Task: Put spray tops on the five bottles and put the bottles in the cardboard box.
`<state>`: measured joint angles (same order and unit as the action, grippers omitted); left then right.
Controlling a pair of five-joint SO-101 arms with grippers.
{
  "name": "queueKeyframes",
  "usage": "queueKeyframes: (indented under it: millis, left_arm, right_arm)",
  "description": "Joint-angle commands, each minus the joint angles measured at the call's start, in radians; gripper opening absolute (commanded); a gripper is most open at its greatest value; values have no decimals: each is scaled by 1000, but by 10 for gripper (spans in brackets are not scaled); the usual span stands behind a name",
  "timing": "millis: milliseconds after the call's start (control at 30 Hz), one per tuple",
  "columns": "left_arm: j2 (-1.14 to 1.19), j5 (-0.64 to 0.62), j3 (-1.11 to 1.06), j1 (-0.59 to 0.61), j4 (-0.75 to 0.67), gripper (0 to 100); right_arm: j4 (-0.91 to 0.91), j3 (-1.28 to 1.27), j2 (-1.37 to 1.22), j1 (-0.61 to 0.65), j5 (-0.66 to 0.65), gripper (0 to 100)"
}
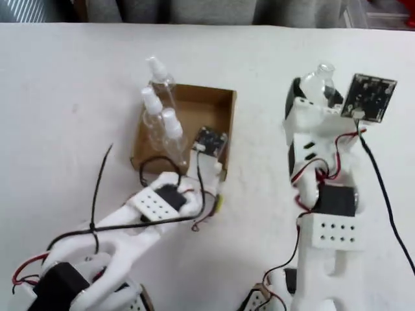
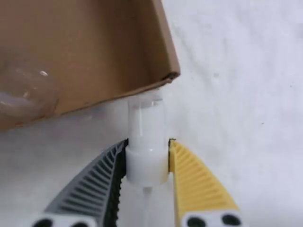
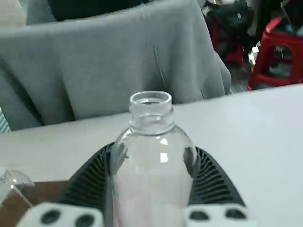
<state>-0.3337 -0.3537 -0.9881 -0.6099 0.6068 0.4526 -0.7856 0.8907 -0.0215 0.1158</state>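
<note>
Left claw clamped on spray top; right claw clamped on uncapped bottle.
Cardboard box corner just ahead of the left claw. Bottle likely light, thin-walled and slick: hold the body gently. Top rigid: grip the collar.

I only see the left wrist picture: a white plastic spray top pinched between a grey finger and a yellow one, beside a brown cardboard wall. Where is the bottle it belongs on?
Observer: The right tool holds a clear plastic bottle with an open neck and no top on it.
Visitor: Are any bottles done?
Observer: Yes. Three clear bottles with white spray tops are inside the brown cardboard box, toward its left side.
Visitor: So where are the two arms, seen from above?
Observer: The left tool, with the white plastic spray top, is at the box's near right corner. The open bottle is off to the right of the box, apart from it.
</note>
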Motion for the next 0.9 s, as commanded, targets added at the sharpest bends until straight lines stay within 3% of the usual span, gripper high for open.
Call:
queueKeyframes:
  millis: [0, 233, 467, 700, 867]
  left_arm:
    - [-56, 9, 5, 35, -26, 20]
    - [-56, 9, 5, 33, -26, 20]
    - [-58, 8, 12, 31, -26, 20]
    - [-156, 6, 110, 33, 9, 20]
    - [-378, 8, 123, 33, 29, 20]
  right_arm:
    - [-229, -103, 53, 31, 8, 17]
    - [-443, -364, 222, 70, 5, 17]
    - [-516, -575, 426, 136, 6, 17]
    - [-496, -761, 676, 137, 8, 17]
    - [-315, -836, 892, 136, 8, 17]
